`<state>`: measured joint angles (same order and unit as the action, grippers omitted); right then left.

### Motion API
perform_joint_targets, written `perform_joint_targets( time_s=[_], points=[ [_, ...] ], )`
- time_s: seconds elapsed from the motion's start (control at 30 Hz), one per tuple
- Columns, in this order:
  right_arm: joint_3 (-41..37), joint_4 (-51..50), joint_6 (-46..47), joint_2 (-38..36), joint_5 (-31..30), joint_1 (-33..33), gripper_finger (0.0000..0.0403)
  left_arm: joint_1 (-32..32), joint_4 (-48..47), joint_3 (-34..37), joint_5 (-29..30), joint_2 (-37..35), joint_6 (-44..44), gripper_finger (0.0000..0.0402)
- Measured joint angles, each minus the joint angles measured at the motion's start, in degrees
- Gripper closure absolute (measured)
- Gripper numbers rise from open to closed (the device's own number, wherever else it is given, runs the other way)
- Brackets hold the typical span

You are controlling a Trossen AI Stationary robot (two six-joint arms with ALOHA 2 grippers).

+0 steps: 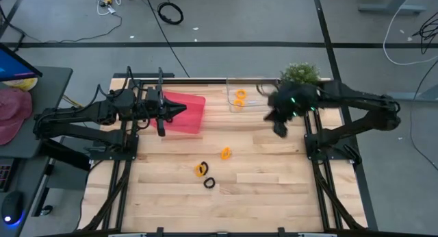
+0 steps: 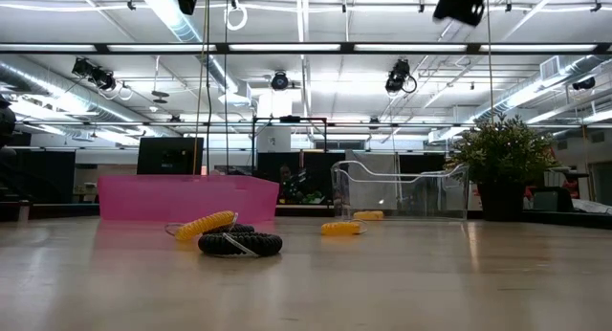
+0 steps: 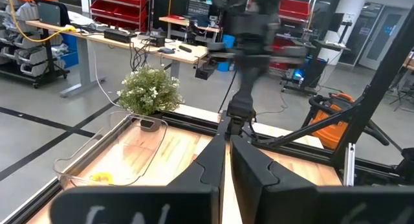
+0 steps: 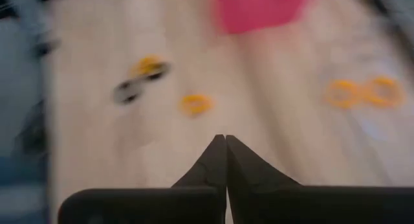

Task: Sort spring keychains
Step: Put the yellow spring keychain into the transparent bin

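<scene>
Two orange spring keychains [image 1: 239,98] lie in the clear tray [image 1: 254,100] at the far right, blurred in the right wrist view as orange spring keychains [image 4: 362,93]. On the bare wood lie one orange keychain [image 1: 225,153], another orange one [image 1: 200,169] and two black ones [image 1: 209,183] beside it. My right gripper [image 1: 280,130] hangs shut and empty above the table beside the clear tray, slanting down. My left gripper [image 1: 181,110] is shut and level over the pink tray [image 1: 188,117], with nothing between its fingers [image 3: 213,166].
A potted plant [image 1: 300,73] stands at the far right corner to the right of the clear tray. Black frame rails run along both sides of the table. Open wood lies around the four loose keychains near the table's middle and front.
</scene>
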<state>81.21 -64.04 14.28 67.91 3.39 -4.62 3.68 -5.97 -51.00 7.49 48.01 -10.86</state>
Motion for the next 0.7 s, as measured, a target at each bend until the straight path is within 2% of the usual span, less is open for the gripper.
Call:
perform_joint_targets(
  time_s=[0.13,0.27,0.47,0.7],
  points=[
    [0.0,-0.5,-0.3,-2.3,0.7,9.9,0.0402,0.0,0.0,0.0,0.0,0.0,0.1,0.0376],
    [0.0,-0.9,-1.8,-2.8,-0.7,16.3,0.0402,0.0,0.0,0.0,0.4,0.0,0.1,0.0376],
    [0.0,-0.6,-2.1,-2.4,-6.2,17.6,0.0399,0.0,0.0,0.0,0.4,0.0,0.1,0.0376],
    [0.0,1.4,-1.8,-2.4,-6.4,17.6,0.0397,0.0,0.0,0.0,0.4,0.0,0.1,0.0376]
  ],
)
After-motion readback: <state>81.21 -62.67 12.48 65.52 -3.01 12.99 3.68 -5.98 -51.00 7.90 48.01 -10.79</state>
